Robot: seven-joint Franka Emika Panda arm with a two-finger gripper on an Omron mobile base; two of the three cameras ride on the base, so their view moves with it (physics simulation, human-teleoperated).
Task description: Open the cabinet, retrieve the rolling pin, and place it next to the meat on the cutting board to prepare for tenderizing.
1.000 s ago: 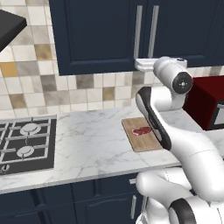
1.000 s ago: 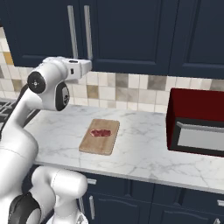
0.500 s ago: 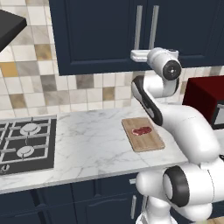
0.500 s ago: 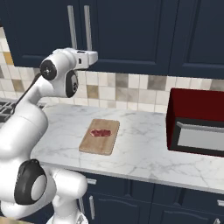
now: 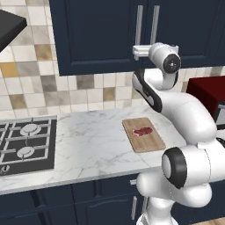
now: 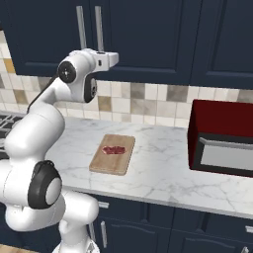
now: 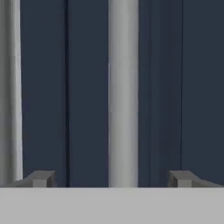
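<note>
Fingers [image 7: 41,178]: spread wide, one each side of a silver bar handle [image 7: 123,92], not touching it.
Gripper [image 5: 137,51]: raised at the cabinet [image 5: 101,30], doors closed.
Meat [image 5: 142,131]: on the cutting board [image 5: 143,134], counter, right of the hob [image 5: 26,145].

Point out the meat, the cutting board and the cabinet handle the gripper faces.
meat [image 5: 142,131], left base view, middle of the red steak.
cutting board [image 6: 108,165], right base view, bare wood near its front edge.
cabinet handle [image 7: 123,92], hand view, mid-length of the silver bar between the open fingertips.
</note>
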